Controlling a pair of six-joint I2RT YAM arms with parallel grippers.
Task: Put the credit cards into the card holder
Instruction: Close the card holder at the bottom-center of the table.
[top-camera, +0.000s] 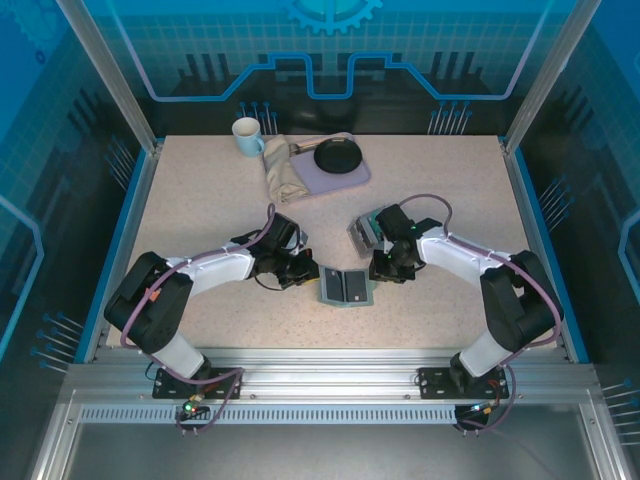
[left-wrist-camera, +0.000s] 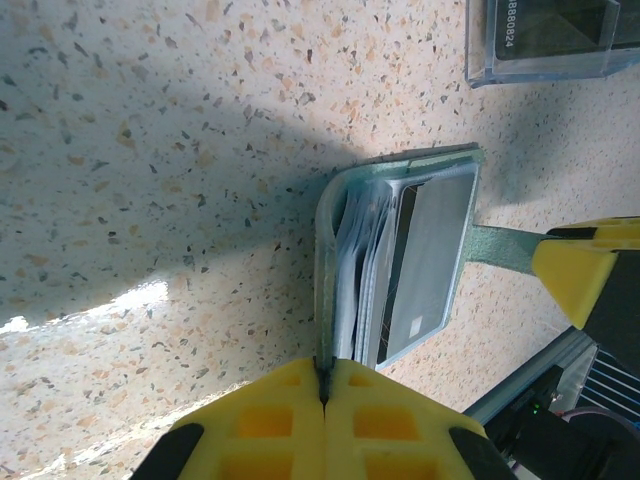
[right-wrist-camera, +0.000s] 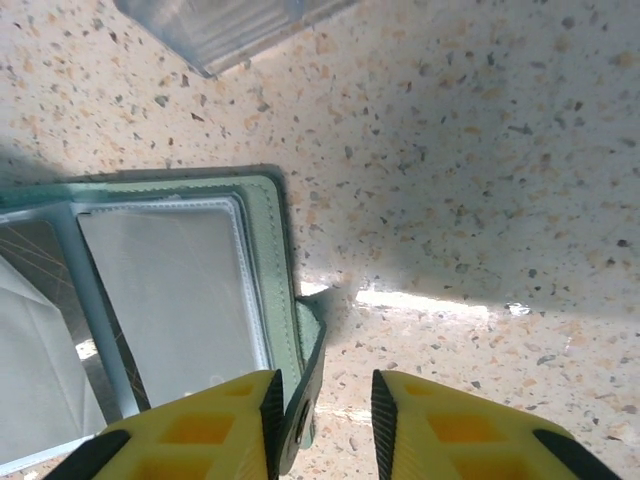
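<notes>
Speckled beige table (top-camera: 200, 220), blue walls (top-camera: 60, 200), alu frame (top-camera: 320, 375); card holder (top-camera: 345, 287) open mid-table.

Table (top-camera: 190, 210): a pale speckled top, edged in blue.
Walls (top-camera: 330, 50): blue patterned panels are set behind and beside the table.
Rail (top-camera: 330, 370): silver metal is fixed along the table's near edge.
Light (right-wrist-camera: 420, 300): a bright patch is thrown on the table.

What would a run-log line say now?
card holder: open on table | left end effector: shut on its edge | right end effector: open, astride opposite edge
</notes>
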